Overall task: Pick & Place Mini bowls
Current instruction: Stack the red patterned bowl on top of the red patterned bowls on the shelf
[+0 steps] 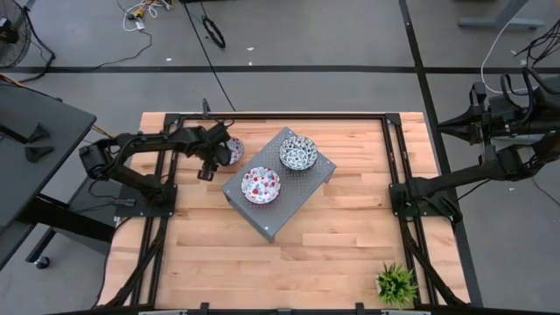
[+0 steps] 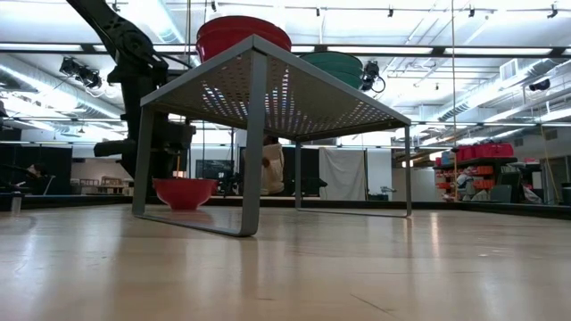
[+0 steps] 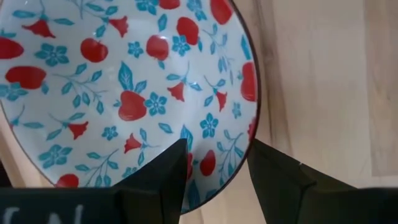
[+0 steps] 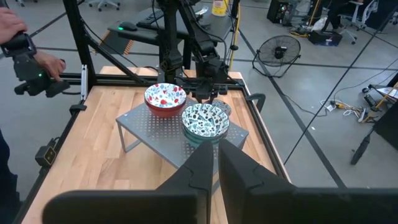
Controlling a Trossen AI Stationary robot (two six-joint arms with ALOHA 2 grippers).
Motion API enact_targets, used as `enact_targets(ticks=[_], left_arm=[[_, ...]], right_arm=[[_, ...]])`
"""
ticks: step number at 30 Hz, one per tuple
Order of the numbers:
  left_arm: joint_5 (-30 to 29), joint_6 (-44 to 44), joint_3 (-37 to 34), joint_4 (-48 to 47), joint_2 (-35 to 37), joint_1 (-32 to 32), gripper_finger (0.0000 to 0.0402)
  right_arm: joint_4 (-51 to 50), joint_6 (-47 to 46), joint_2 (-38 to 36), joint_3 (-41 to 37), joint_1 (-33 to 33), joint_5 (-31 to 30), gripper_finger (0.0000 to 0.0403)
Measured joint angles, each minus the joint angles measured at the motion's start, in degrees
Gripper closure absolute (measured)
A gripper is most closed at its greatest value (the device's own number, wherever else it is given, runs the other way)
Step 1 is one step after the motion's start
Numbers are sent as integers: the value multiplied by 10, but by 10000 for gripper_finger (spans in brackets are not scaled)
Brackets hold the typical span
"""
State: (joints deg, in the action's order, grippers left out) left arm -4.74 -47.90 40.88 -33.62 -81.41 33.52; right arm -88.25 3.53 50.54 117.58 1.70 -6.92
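Observation:
Three mini bowls show. A red-patterned bowl (image 1: 261,185) and a teal-patterned bowl (image 1: 298,153) sit on a grey perforated stand (image 1: 278,214). Another red-patterned bowl (image 1: 234,151) (image 3: 124,87) rests on its base on the wooden table (image 2: 185,192), just left of the stand. My left gripper (image 3: 217,149) (image 1: 219,157) is open above this bowl, pointing down. One finger (image 3: 171,171) is over the bowl's inside and the other (image 3: 273,171) is outside its rim (image 3: 252,118). My right gripper (image 4: 216,158) is shut and waits at the table's right edge (image 1: 401,194).
The stand's legs (image 2: 252,205) stand close beside the bowl on the table. A small potted plant (image 1: 395,283) sits at the near right corner. A black frame (image 1: 306,115) runs round the table. A person's hand holding a device (image 4: 34,71) shows beyond the table's near side.

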Motion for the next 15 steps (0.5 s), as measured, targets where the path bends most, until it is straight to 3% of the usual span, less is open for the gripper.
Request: enact_targets(ticks=[15], left_arm=[[12,3,26,9,0,-7,229]], right_arm=[[0,0,0,0,0,0,376]])
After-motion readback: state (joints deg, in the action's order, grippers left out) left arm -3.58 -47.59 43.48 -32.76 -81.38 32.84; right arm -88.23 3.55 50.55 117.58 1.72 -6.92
